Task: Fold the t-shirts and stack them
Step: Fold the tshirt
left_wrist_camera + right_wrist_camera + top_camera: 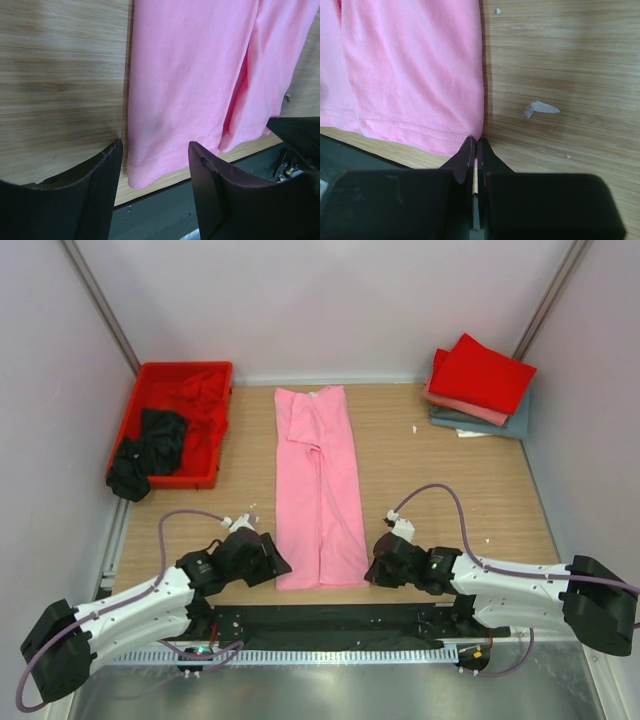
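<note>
At the bench's far-left corner, the tray (pixel 186 366) holds a red shirt (pixel 205 400) and a black shirt (pixel 150 448) hanging over its rim. The left gripper (pixel 278 570) (pixel 155 147) stands open and empty at the pink shirt (pixel 320 490) mid-bench. The right gripper (pixel 372 570) (pixel 475 145) is fully closed at its near hem corner. A folded stack (pixel 480 375) sits in the far-right corner.

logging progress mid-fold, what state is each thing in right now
light pink cloth t-shirt, sides folded in, lying flat
red plastic tray, holds crumpled red shirt and black clothing
stack of red, salmon and grey-blue shirts, folded
left end effector, open astride hem corner
right end effector, shut at hem corner
</note>
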